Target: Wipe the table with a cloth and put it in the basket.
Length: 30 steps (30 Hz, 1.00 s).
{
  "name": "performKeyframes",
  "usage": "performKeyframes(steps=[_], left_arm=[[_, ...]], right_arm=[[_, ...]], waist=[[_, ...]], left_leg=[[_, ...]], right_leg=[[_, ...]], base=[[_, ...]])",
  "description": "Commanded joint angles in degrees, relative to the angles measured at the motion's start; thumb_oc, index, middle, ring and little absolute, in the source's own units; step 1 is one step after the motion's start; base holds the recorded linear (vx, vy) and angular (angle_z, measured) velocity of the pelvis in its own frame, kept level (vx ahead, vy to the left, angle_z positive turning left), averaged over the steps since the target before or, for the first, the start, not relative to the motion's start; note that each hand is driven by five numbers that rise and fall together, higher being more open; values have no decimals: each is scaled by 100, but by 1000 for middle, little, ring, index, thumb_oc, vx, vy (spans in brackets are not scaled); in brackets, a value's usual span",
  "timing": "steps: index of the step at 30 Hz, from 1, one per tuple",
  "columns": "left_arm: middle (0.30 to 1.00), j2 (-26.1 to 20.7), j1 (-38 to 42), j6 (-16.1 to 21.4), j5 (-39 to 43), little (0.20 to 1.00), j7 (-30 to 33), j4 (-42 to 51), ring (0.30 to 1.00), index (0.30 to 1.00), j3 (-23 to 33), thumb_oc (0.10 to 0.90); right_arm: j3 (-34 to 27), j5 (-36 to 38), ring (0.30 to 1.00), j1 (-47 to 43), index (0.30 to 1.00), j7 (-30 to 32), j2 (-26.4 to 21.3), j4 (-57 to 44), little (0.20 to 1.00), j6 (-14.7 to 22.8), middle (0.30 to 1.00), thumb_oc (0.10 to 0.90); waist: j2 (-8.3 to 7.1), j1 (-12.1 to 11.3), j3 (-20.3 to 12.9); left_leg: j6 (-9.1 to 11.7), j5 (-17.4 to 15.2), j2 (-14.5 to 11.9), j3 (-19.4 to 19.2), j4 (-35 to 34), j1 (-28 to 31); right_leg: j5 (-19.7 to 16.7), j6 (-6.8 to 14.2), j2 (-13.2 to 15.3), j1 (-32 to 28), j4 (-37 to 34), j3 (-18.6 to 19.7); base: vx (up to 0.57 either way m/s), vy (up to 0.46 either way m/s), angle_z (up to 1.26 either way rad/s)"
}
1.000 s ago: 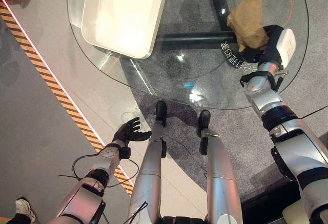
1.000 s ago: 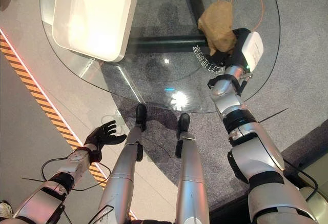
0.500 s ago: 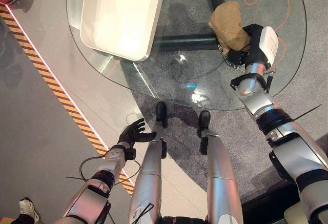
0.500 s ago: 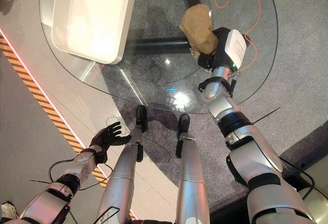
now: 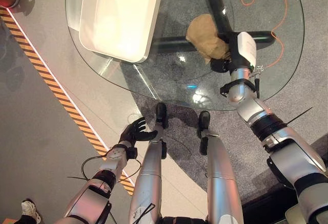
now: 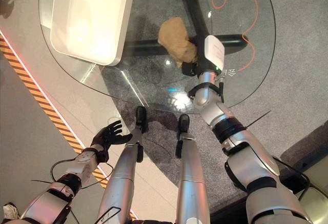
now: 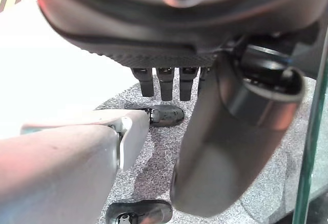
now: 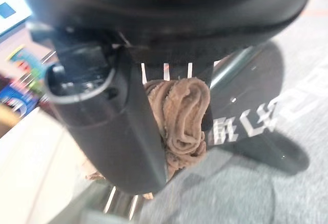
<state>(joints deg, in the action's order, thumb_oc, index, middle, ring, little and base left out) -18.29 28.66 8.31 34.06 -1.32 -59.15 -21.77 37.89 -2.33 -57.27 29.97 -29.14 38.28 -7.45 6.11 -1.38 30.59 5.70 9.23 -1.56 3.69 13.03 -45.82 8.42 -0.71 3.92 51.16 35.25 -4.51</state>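
A: Starting with the big things, what is the scene looking like?

B: The glass worktop (image 5: 154, 75) is carrying a white basket (image 5: 120, 16) at its far left, with an orange cable (image 5: 266, 8) showing on the floor beyond. The right arm is reaching over the glass from the right.

A: And the cloth?

B: The cloth (image 5: 205, 35) is sitting bunched on the glass near the middle, under the right hand (image 5: 229, 55). In the right wrist view the fingers (image 8: 200, 108) are curling round a brown wad of it (image 8: 179, 116), with the thumb closing on the other side, so the hand is gripping it.

A: What is changing?

B: Over the last second the hand is dragging the cloth leftward across the glass, from the right edge toward the centre. I'd judge that a wiping stroke is under way, and it is also bringing the cloth nearer the basket, though they are still apart.

A: The other hand?

B: The left hand (image 5: 134, 130) is hanging low beside the worktop's near edge, fingers relaxed and spread, holding nothing.
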Motion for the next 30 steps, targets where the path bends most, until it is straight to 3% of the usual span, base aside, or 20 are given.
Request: performKeyframes(steps=[1,8,17,30], left_arm=[[900,119,-224,167,-191,900,145,-56,900,900,126,800],[900,100,-203,165,-214,900,119,-68,900,900,158,800],[900,57,-105,256,155,900,268,-124,900,900,260,800],[900,-111,57,1368,1430,900,1844,347,900,900,1367,800]], right_arm=[[636,-219,300,316,300,-593,792,-589,200,333,300,100],[726,-317,300,462,300,-714,879,-705,200,329,300,100],[632,-131,300,536,300,-197,871,-521,200,373,300,100],[-365,1001,300,414,300,976,685,-326,200,812,300,100]], waist=[[-9,-85,-80],[-31,-76,-80],[-30,-57,-80],[-64,-122,-80]], left_leg=[[-411,-715,544,-434,758,48],[-403,-696,533,-434,747,29],[-398,-711,517,-427,825,-6],[-406,-795,492,-348,972,-34]], right_leg=[[-488,114,-217,-323,-929,-196],[-499,119,-213,-307,-938,-203],[-495,122,-200,-273,-867,-178],[-413,114,-215,-228,-659,-152]], base=[[0,0,0],[0,0,0],[0,0,0],[1,-1,0]])
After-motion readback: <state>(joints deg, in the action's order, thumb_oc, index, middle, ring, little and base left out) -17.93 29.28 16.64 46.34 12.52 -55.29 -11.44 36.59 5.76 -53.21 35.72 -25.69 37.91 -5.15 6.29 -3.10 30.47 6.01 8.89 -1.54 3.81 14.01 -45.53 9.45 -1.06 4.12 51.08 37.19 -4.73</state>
